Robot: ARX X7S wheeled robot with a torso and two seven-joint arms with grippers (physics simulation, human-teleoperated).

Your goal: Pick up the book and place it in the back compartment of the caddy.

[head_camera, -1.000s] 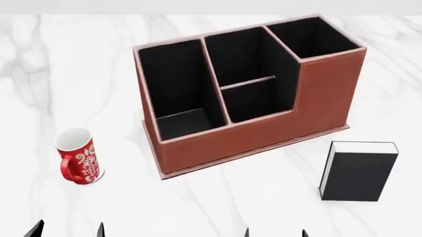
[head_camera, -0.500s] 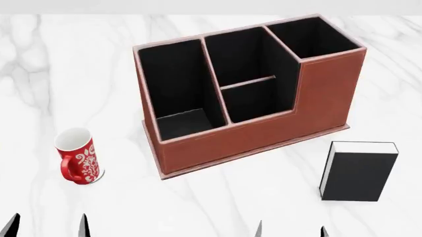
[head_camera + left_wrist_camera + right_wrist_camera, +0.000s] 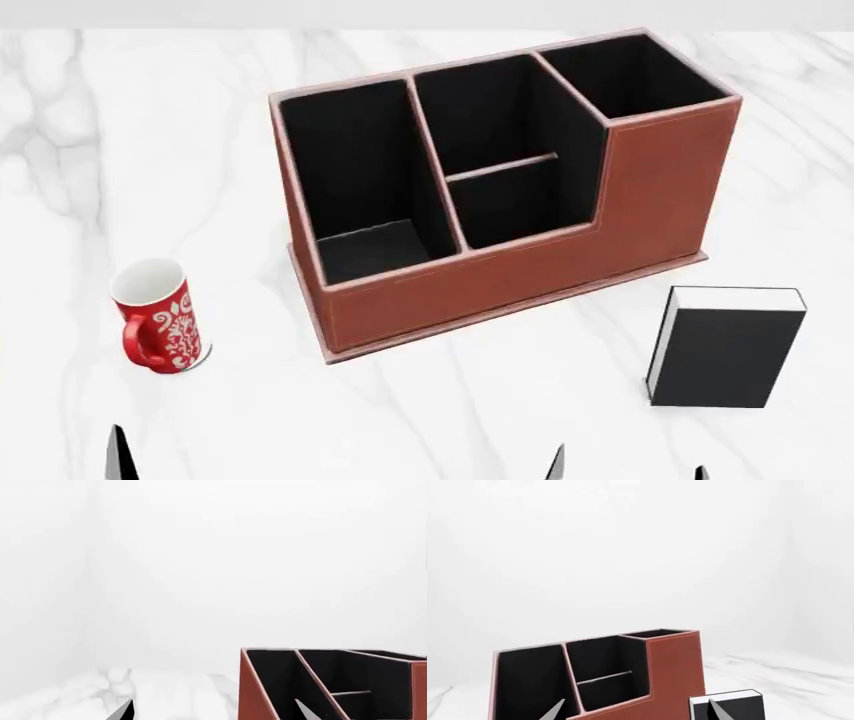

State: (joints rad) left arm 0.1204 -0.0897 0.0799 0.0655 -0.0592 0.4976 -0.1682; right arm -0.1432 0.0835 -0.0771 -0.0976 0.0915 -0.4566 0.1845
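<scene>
Right gripper [image 3: 627, 468]: two fingertips at the near edge, spread apart, holding nothing
Left gripper [image 3: 212, 711]: tips apart and empty in the wrist view; only one shows in the head view
Book [image 3: 727, 345]: standing upright on the table [image 3: 441, 400], right of the grippers, near the caddy's tall end, untouched
Mug [image 3: 156, 316]: left side, well apart from the caddy
Caddy [image 3: 534, 265]: farther back, centre; back compartment [image 3: 514, 205] empty
</scene>
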